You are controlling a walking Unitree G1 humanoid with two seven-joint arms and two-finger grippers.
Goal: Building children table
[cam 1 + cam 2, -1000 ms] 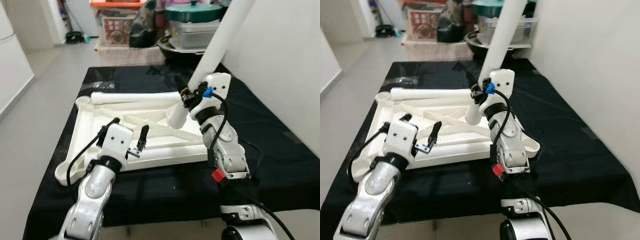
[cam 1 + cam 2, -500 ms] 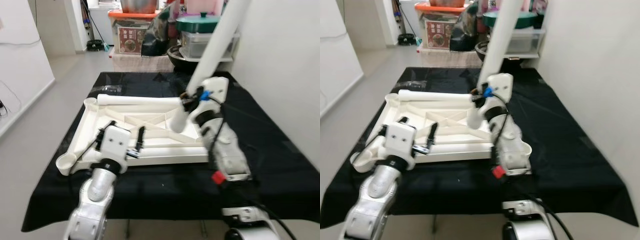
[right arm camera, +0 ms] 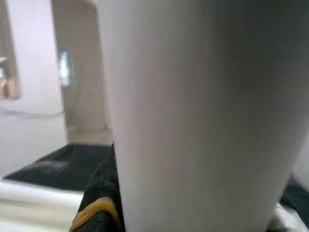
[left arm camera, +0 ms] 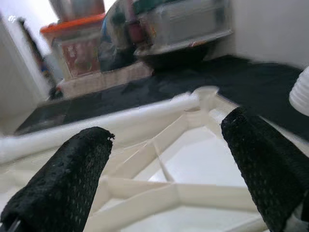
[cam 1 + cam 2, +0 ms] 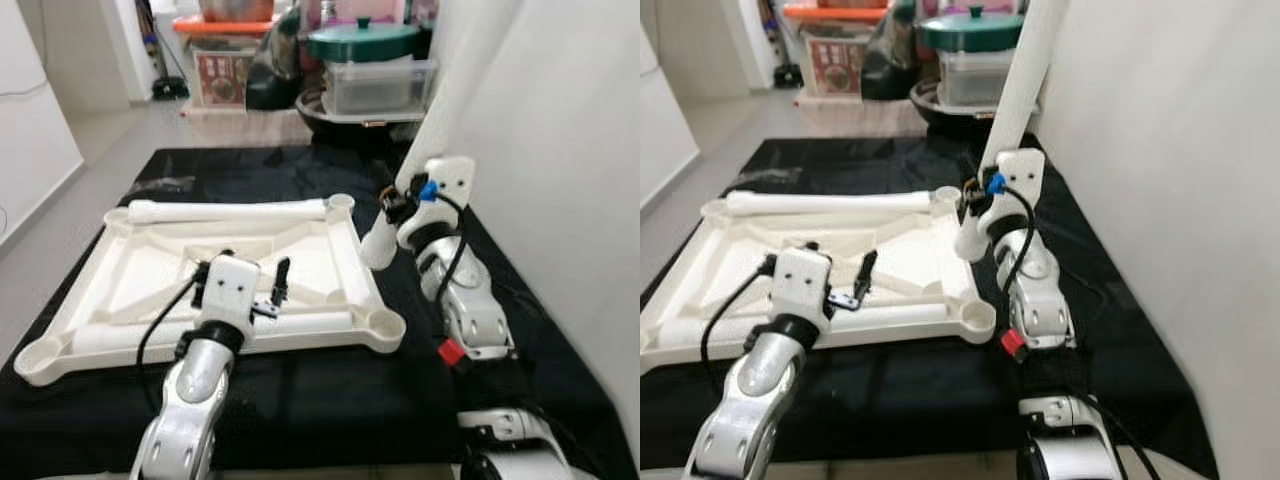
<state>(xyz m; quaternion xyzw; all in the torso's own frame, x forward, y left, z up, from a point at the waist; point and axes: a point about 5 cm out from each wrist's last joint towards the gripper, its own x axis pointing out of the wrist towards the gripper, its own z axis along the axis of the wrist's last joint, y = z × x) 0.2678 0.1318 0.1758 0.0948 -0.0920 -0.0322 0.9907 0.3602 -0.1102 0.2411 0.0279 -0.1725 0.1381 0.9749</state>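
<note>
one white tabletop (image 5: 150, 270) upside down on worktop (image 5: 300, 400) | three legs: right hand (image 5: 392, 210) clamps one leg (image 5: 1025, 75), other legs (image 5: 225, 211) at tabletop's 12 and 6 o'clock | left hand (image 5: 255, 285) spread, empty | no writing legible

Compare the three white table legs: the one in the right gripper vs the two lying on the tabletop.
The held leg stands steeply tilted, clamped in the right gripper, its lower end beside the upturned tabletop. The loose legs lie flat along the tabletop's far and near edges, ungripped. All are plain white tubes.
</note>
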